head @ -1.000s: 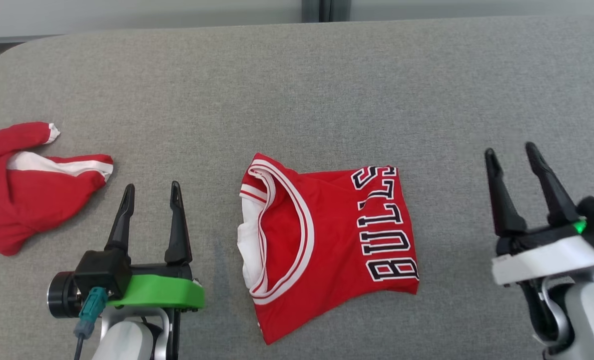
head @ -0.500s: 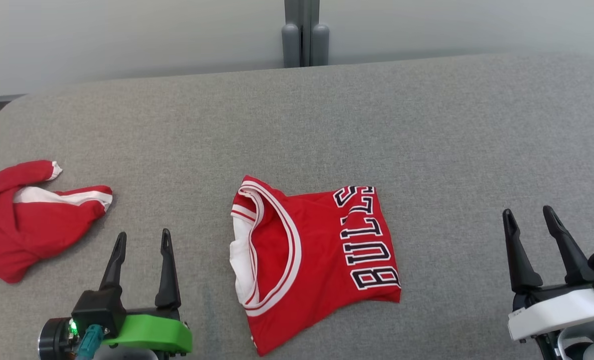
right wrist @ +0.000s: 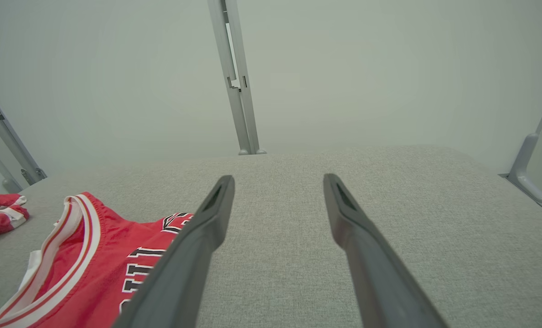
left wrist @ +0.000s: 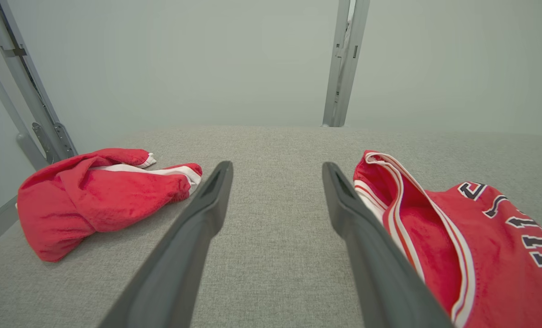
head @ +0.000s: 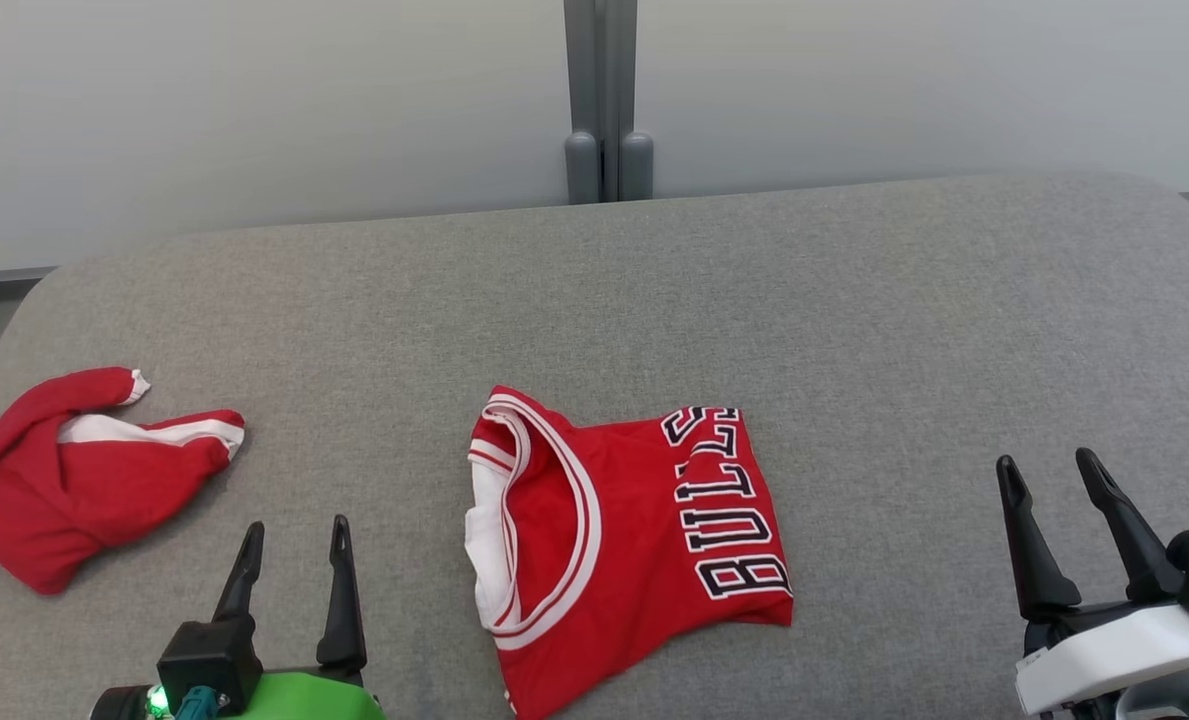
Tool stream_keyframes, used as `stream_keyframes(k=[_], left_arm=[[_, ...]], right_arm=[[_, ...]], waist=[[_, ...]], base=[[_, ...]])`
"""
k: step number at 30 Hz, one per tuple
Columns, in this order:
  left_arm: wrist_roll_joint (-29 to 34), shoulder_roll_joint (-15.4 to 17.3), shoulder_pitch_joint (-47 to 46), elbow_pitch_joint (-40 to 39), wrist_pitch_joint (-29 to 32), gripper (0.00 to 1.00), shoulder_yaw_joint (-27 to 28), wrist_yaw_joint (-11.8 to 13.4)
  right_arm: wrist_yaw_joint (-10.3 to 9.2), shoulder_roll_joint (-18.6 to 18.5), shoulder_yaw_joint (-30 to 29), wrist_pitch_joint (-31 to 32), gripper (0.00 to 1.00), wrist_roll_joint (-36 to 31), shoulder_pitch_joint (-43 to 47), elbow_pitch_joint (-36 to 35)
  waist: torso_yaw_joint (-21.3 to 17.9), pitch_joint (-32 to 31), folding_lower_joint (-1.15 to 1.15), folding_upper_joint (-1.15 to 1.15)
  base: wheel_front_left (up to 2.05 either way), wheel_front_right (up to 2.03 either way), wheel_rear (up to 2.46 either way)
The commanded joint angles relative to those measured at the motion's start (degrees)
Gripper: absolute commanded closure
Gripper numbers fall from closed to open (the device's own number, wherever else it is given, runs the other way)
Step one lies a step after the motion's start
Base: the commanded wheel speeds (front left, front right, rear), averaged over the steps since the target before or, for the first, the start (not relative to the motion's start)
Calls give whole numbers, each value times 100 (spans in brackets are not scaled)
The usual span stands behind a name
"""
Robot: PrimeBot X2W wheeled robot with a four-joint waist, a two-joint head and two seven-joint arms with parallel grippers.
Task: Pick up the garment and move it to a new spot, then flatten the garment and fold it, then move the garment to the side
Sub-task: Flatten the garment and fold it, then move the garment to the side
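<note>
Red jersey (head: 624,540): lies flat at the middle front of the grey padded surface (head: 854,300), folded into a compact block. Its white-and-red trimmed collar is toward the robot's left, and the "BULLS" lettering runs along its right edge.

Left gripper (head: 297,525): low at the lower left of the head view. Its fingers point away from the robot toward the pale wall (head: 254,120), near parallel. The jaws are spread with nothing between them. It sits left of the jersey and clear of it, with a strip of bare surface between. The green wrist collar (head: 294,700) is cut by the bottom edge. In the left wrist view both fingers reach out low over bare surface, with the jersey's collar on one side and the second red garment (head: 74,480) on the other. Height above the surface: cannot tell.

Right gripper (head: 1045,460): at the lower right of the head view, fingers leaning slightly toward the robot's left. The jaws are parted and empty. It is well apart from the jersey. A white wrist band (head: 1114,655) sits below the fingers. The right wrist view shows bare surface ahead of the fingers.

Second red garment: crumpled, white-striped, near the surface's left edge and well apart from the jersey.

A metal post (head: 602,100) stands behind the far edge
</note>
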Motion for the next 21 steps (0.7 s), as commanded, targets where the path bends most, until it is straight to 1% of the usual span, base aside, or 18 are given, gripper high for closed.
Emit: stream_keyframes(k=[1,10,16,21], left_arm=[[-26,57,63,-4,16,0,2,31],[-38,104,20,-8,42,0,-13,51],[-11,123,-119,-18,50,0,-37,47],[42,130,-418,-96,30,0,-69,-14]], right_arm=[[-2,-2,-17,21,0,-26,65,-36],[-2,60,-62,57,0,-47,96,-27],[-2,90,-134,48,0,-75,100,-11],[-2,56,-188,137,0,-65,-76,77]], waist=[[-4,0,0,0],[2,-26,0,0],[82,2,0,0],[244,335,0,0]], base=[[0,0,0],[0,0,0],[0,0,0],[0,0,0]])
